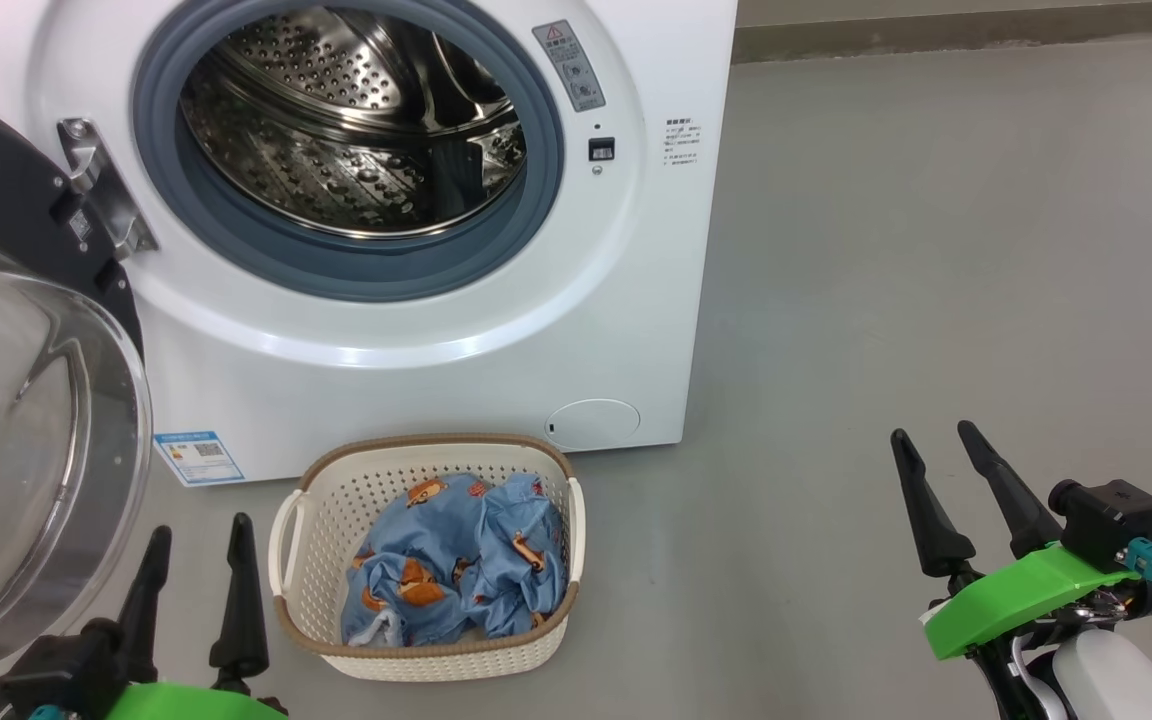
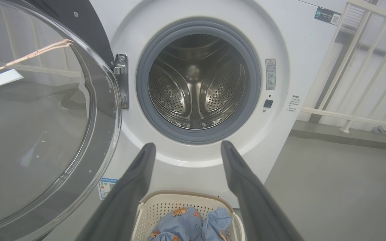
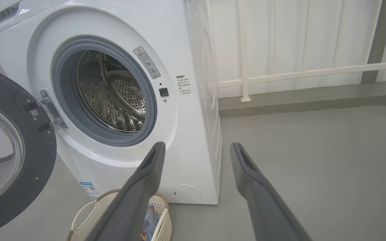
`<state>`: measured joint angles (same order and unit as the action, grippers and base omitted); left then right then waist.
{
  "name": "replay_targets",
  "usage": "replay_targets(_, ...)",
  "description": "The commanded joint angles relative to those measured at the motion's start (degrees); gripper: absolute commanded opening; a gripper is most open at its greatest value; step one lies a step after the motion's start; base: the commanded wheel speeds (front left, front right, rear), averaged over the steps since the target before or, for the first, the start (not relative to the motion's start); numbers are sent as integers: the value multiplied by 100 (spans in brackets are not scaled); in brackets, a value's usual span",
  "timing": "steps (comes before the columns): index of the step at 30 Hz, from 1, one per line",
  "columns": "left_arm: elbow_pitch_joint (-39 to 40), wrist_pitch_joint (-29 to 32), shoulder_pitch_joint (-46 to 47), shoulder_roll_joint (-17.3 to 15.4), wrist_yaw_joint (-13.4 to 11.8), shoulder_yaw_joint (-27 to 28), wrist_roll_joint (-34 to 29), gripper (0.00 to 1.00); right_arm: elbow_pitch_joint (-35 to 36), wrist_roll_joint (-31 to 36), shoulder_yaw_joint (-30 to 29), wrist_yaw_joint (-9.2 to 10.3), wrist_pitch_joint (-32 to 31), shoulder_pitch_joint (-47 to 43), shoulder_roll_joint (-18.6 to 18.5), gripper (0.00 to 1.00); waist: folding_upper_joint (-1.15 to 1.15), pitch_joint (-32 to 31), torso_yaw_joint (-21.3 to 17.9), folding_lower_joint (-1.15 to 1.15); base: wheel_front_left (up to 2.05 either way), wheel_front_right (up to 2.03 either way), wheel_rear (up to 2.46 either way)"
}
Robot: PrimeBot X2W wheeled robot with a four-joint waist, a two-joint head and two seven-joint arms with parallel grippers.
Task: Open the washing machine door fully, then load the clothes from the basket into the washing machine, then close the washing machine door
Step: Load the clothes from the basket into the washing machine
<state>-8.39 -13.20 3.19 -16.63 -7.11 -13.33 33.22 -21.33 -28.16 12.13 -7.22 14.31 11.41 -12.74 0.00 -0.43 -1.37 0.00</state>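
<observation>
The white washing machine (image 1: 416, 370) stands ahead with its steel drum (image 1: 356, 120) bare. Its door (image 1: 26, 440) is swung wide open to the left, black rim and glass bowl facing me. On the floor in front sits the cream basket (image 1: 316, 540) holding the light blue clothes (image 1: 456, 560). My left gripper (image 1: 198, 530) is open just left of the basket, close to the door's glass. My right gripper (image 1: 934, 432) is open over bare floor, well to the right. In the left wrist view the open left gripper (image 2: 185, 144) points at the drum above the basket (image 2: 159, 207).
Grey floor (image 1: 936, 250) spreads to the right of the machine. A white railing (image 3: 280, 72) and a low kerb run along the wall behind. The open door (image 3: 15, 157) takes up the space left of the basket (image 3: 82, 214).
</observation>
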Motion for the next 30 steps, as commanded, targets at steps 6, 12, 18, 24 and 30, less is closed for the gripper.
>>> replay_targets(6,70,-79,167,-155,-46,166,-75,100,108,64,61,-26,69,230,-47,100,0,-2,-2,0,0,0,0)
replay_targets(12,55,-80,165,-171,-55,124,-94,100,101,62,78,-26,69,230,-44,100,0,2,-6,0,25,-24,-1)
replay_targets(18,56,-75,166,-188,-51,101,-79,100,106,68,80,-26,69,217,-38,100,0,11,-2,0,104,-104,0)
replay_targets(24,55,-55,178,-209,-80,83,-72,100,110,70,78,-26,69,202,-32,100,0,24,18,0,141,-141,0)
replay_targets(30,56,-39,191,-238,-101,97,-52,100,107,73,84,-26,69,198,-18,100,0,35,38,0,141,-141,0)
